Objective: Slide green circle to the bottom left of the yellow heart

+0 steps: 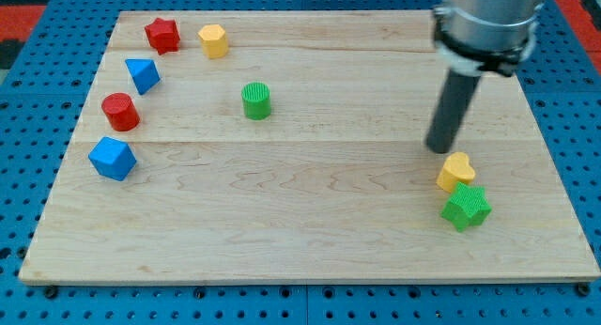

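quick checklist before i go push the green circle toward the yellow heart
1. Green circle located, upper middle of the board: ok.
2. Yellow heart located, at the view's right: ok.
3. My tip beside the circle: not ok, it stands far to the view's right, just above-left of the heart.
4. Board between circle and heart free of blocks: ok.
5. Spot at the heart's bottom left free: ok, though the green star touches the heart just below it.
6. Tip clear of the heart: cannot tell, the gap is very small.
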Controlling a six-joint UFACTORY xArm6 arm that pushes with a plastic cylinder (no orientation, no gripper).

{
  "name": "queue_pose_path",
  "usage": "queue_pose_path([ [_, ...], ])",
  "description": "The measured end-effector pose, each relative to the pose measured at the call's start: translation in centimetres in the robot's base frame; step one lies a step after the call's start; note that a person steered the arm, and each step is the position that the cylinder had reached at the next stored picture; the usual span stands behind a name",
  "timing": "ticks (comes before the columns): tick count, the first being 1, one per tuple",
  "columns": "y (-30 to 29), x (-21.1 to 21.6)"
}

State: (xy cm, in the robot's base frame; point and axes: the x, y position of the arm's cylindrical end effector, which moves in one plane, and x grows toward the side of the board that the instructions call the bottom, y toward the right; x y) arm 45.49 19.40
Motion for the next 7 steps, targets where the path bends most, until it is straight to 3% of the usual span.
queue_pose_path([
  [1,0.4,2.9],
  [3,-2.4,-2.1],
  [7,-4.7,-1.1],
])
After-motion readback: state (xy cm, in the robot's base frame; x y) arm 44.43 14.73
